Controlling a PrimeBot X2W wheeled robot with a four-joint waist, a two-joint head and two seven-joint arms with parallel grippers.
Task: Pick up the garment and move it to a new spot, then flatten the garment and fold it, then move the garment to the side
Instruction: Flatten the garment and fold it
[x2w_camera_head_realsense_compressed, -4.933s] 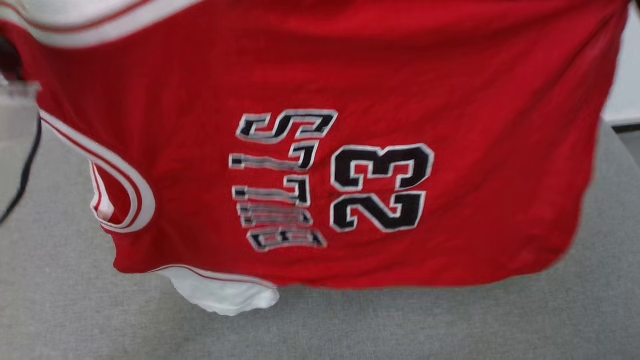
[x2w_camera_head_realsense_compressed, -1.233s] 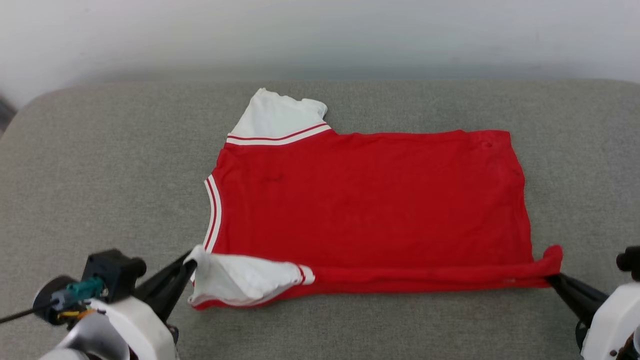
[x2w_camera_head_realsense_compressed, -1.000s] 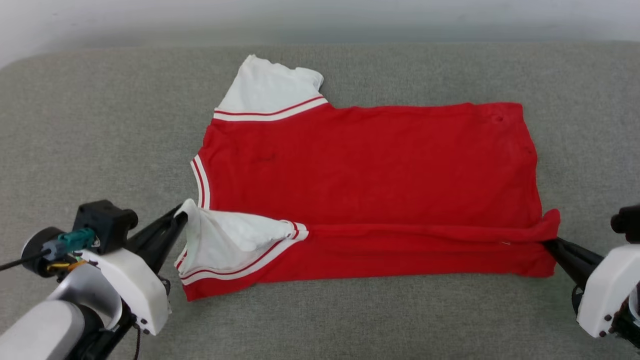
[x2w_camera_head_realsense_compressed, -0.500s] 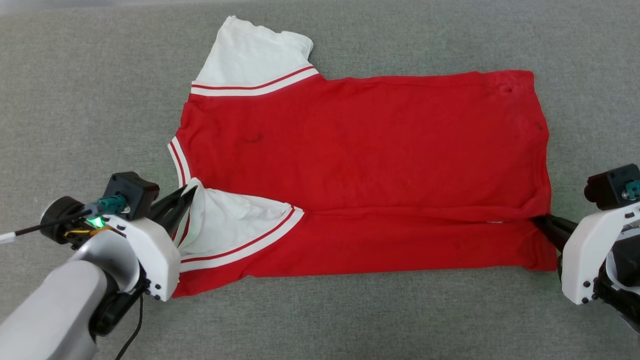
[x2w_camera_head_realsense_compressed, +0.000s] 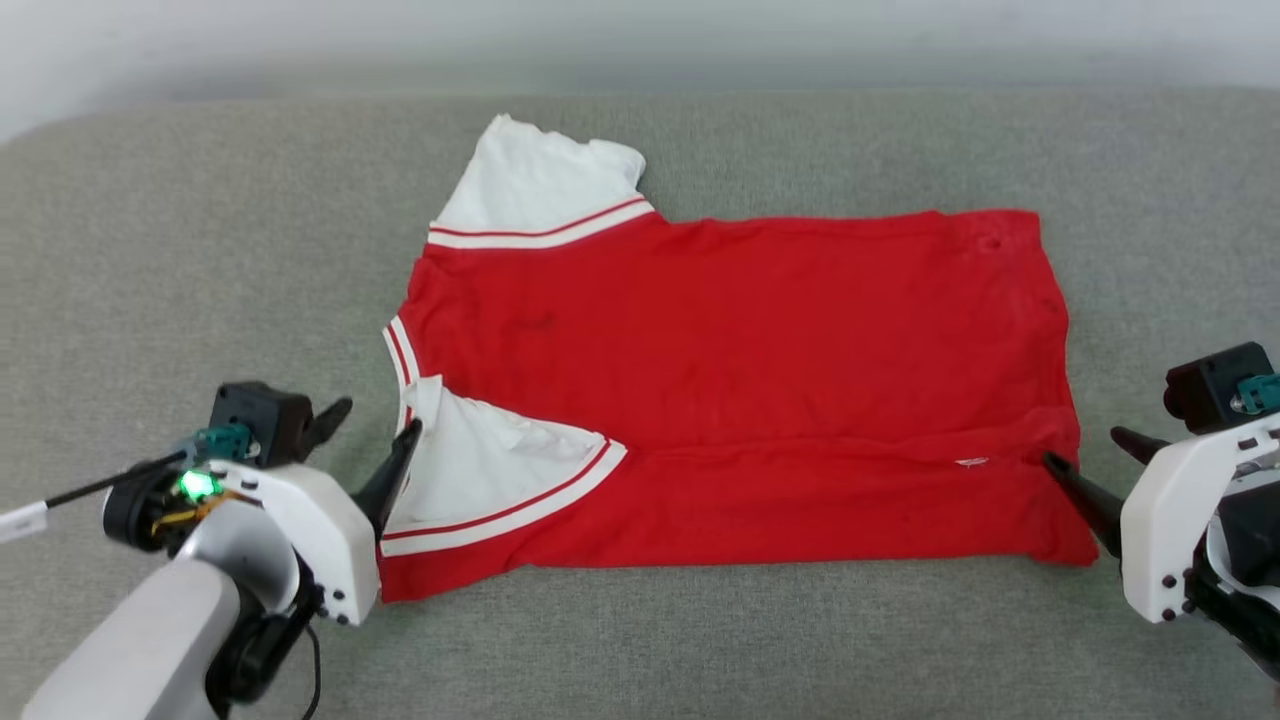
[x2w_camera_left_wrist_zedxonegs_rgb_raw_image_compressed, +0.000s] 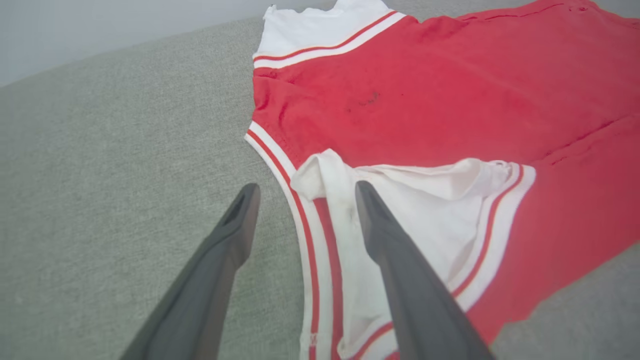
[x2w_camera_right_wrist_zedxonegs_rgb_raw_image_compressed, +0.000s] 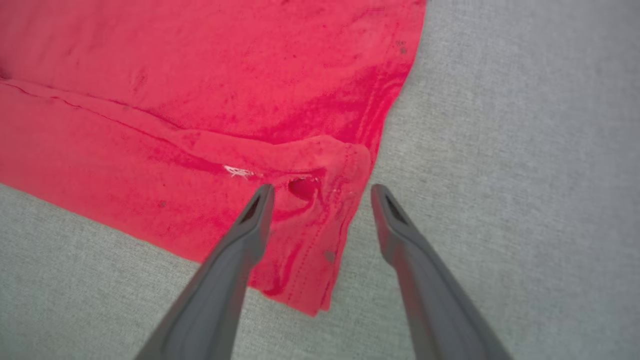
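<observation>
Red cloth all across the middle: the garment (x2w_camera_head_realsense_compressed: 740, 340) lies spread on the grey upholstered surface (x2w_camera_head_realsense_compressed: 200, 250), plain side up. Its striped collar (x2w_camera_head_realsense_compressed: 400, 345) points to the robot's left and its hem to the right. Look at the near edge of the garment, where a long strip is turned over onto the body. One white sleeve (x2w_camera_head_realsense_compressed: 490, 470) is laid over with it, its red-and-white trim showing. The other white sleeve (x2w_camera_head_realsense_compressed: 540, 180) sticks out flat from the garment's far edge at the collar end.

Left gripper (x2w_camera_head_realsense_compressed: 370, 435) sits at the collar end, jaws spread wide and holding nothing. From the left wrist, the left gripper (x2w_camera_left_wrist_zedxonegs_rgb_raw_image_compressed: 306, 186) straddles the collar edge. One finger is over bare grey and the other is over the folded sleeve, though whether it touches the cloth I cannot tell.

Right gripper (x2w_camera_head_realsense_compressed: 1085, 447) is at the hem end, jaws also apart and empty. In the right wrist view it (x2w_camera_right_wrist_zedxonegs_rgb_raw_image_compressed: 322, 187) brackets the corner of the turned-over strip, one finger above red fabric and one above grey. A small white stitched mark (x2w_camera_right_wrist_zedxonegs_rgb_raw_image_compressed: 237, 171) lies on the garment just beside that corner.
</observation>
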